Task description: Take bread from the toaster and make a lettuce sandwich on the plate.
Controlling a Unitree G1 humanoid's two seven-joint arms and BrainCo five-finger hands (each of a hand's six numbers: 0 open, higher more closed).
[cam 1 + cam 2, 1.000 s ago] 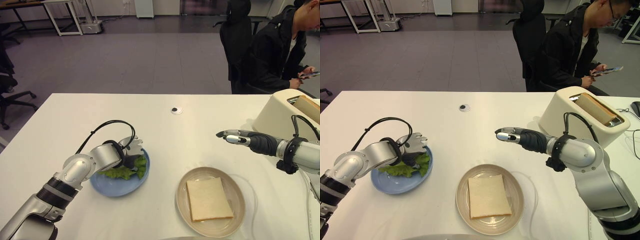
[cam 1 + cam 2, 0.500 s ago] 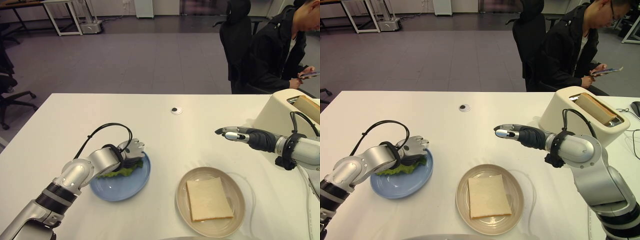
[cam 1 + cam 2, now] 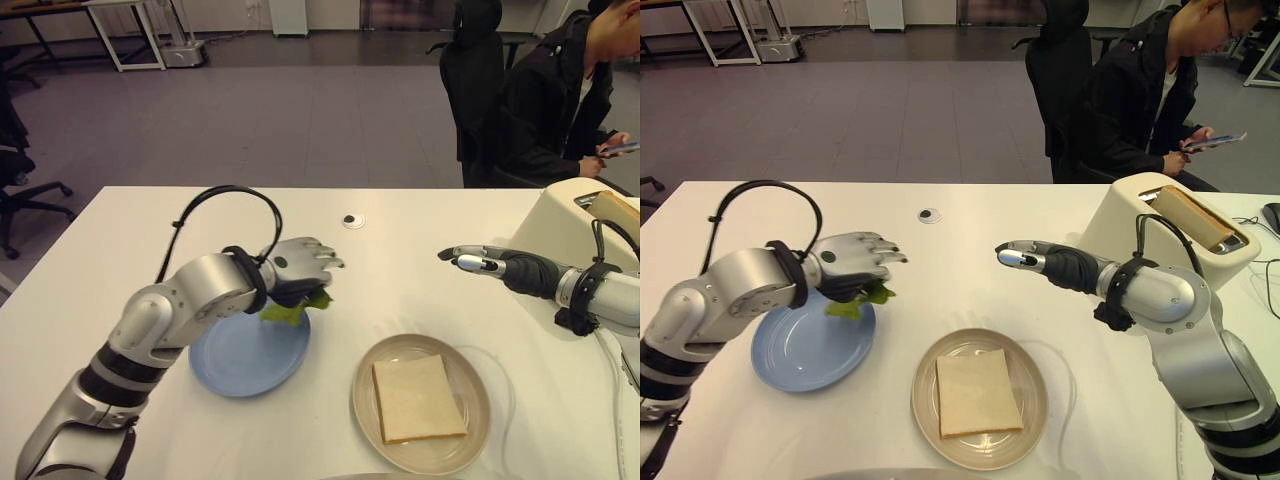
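The left robot hand (image 3: 300,263) hangs raised, fingers nearly straight, lettuce (image 3: 292,310) held beneath them; the right robot hand (image 3: 495,266) extends flat, fingers straight.

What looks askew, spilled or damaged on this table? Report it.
Nothing stands out. The left hand holds the lettuce above the blue plate, one bread slice lies flat on the beige plate, a second slice stands in the toaster, and the right hand hovers open over the table.

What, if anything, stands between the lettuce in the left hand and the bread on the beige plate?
Nothing visible does. The left hand holds the lettuce over the edge of the blue plate; only bare table lies between it and the bread.
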